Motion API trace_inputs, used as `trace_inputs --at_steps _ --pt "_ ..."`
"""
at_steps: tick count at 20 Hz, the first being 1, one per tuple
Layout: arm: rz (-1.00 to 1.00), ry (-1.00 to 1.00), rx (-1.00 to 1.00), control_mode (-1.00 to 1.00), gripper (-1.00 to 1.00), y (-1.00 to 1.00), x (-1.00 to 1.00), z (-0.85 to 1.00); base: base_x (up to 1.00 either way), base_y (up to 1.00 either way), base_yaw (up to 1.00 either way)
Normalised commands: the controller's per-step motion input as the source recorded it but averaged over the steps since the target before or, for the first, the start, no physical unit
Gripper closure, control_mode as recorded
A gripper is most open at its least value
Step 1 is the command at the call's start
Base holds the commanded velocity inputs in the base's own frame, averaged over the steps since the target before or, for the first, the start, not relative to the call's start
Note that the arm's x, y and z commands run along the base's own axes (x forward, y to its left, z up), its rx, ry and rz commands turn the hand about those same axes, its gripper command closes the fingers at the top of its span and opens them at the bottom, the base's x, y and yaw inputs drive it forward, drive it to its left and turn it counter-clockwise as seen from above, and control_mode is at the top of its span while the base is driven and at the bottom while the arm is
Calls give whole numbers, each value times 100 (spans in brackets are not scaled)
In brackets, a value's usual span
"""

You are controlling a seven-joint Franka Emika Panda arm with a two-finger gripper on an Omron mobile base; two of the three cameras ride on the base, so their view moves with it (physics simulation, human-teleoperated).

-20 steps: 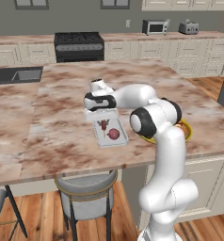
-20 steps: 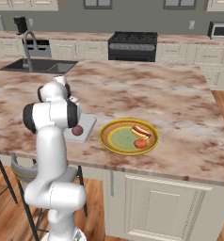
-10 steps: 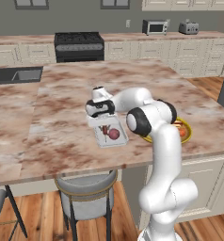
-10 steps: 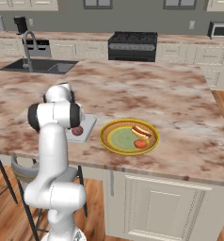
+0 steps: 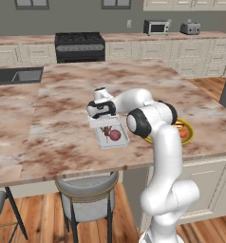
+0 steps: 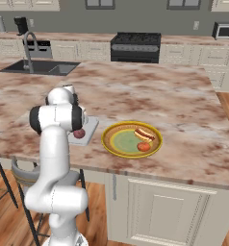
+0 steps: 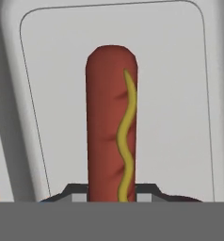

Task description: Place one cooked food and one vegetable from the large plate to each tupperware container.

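a: where does the tupperware container [image 7: 180,70] lie from the gripper [image 7: 111,190]?
b: directly under it, long axis matching the hot dog [image 7: 111,127].
a: and the jaws?
b: clamped around the hot dog's middle.

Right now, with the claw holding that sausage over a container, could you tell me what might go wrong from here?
1. The claw grips the mustard-striped sausage around its middle, but it may still pivot or slip before release.
2. It hangs over the tupperware container already holding the onion; releasing off-centre could land it on the rim.
3. The yellow plate, still holding food, sits right alongside, so a swing of the arm could nudge it.
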Motion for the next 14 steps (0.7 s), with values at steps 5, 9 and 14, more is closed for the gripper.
trace_inputs --at_steps 5,9,14 --pt "0 0 0 -100 -100 0 8 0 0 0 0" --pt "0 0 0 -100 -100 0 1 1 0 0 0" --pt "0 1 0 -100 -100 0 0 32 0 0 0"
